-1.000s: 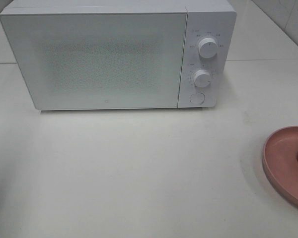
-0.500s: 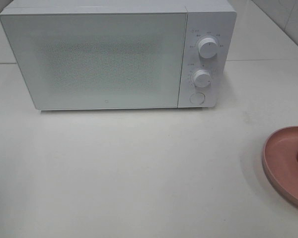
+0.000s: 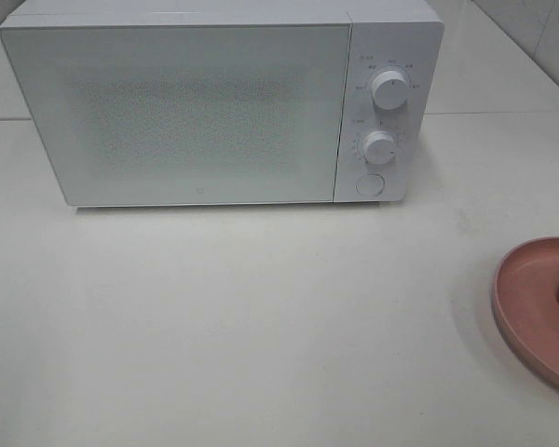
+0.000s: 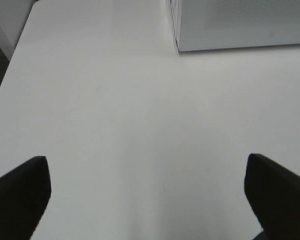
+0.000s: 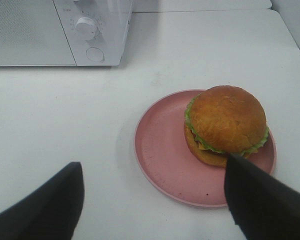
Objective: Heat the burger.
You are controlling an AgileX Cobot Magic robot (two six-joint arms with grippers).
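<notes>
Two grippers stand spread wide and empty above a white tabletop (image 3: 261, 326): the left gripper (image 4: 147, 195) hangs over bare surface near the door-side corner of the boxy white microwave (image 3: 214, 102), and the right gripper (image 5: 155, 200) hangs just short of the round pink plate (image 5: 160, 150). The burger (image 5: 225, 125), a tall one with a glossy golden-brown bun, a green lettuce frill and a sliver of yellow cheese, sits on that plate, toward the side away from the microwave. In the high view only its edge shows at the right border.

The microwave's door is shut, so nothing has been heated yet.

Risks, as I judge them:
- The burger sits off-centre, so lifting the plate by the near rim could tip it and slide the stack off.
- Pinching the burger itself may squash the bun or shear the layers apart.
- The right finger (image 5: 260, 200) already overlaps the burger in the wrist view; whether it touches I cannot tell, and a careless advance could shove it.
- Carrying the plate in before the door is opened would end in a collision.
</notes>
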